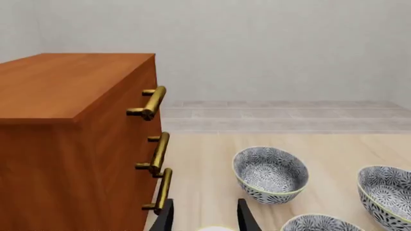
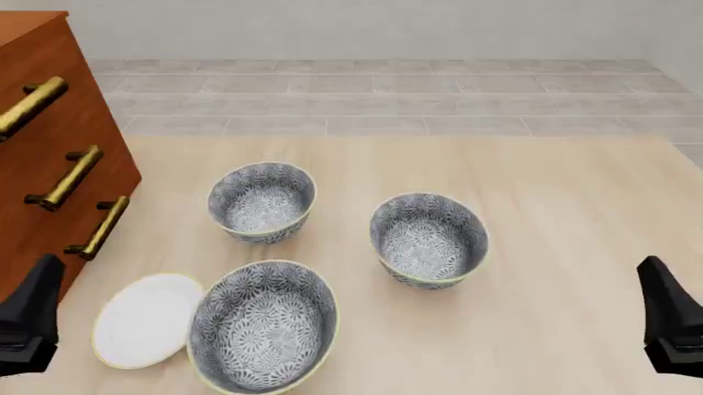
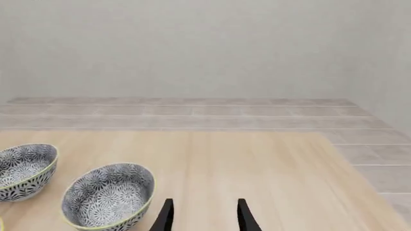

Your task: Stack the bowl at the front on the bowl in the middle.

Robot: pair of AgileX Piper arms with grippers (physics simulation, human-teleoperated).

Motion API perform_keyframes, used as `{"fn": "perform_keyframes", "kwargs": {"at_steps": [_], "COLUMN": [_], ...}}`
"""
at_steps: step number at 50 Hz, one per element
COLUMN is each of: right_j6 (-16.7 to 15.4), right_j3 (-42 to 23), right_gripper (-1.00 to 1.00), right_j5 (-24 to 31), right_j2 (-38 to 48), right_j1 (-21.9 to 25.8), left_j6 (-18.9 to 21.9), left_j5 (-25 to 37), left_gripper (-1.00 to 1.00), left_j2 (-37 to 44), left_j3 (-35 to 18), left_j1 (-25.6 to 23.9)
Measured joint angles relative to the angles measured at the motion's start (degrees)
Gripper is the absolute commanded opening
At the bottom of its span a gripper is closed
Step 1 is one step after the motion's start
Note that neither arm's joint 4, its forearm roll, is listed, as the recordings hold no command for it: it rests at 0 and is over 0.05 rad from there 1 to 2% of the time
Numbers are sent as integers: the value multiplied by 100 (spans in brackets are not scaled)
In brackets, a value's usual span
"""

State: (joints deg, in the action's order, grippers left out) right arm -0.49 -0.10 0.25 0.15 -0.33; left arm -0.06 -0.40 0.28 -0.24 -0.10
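Now my left tool and right tool both hang released. The front bowl sits on the bench near the drawer chest. I should pinch its rim squarely, then lift well clear before crossing to the middle bowl.

1. The table has a pale wood-grain top, and a grey tiled floor lies beyond its far edge.
2. The bowl in the middle stands upright on it, right of centre.
3. The bowl at the front stands upright to its left, a little nearer the camera, apart from it.
4. A third patterned bowl sits farther back.
5. A plain white plate lies just left of the front bowl, possibly touching it.
6. A brown wooden cabinet with brass handles occupies the left side.
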Motion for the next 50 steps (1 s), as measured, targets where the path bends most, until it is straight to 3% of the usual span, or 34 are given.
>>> {"fn": "perform_keyframes", "kwargs": {"at_steps": [19,35,50], "right_j6": [57,218,207], "right_j3": [-73,-673,-1696], "right_gripper": [100,100,100], "right_j5": [-56,-1018,-1274], "right_j2": [209,2267,4160], "right_j1": [79,721,1657], "left_j6": [-11,-25,-17], "left_j5": [-146,-319,-413], "left_gripper": [100,100,100], "left_j2": [246,514,662], "left_j3": [17,22,22], "left_j1": [50,26,2]}}
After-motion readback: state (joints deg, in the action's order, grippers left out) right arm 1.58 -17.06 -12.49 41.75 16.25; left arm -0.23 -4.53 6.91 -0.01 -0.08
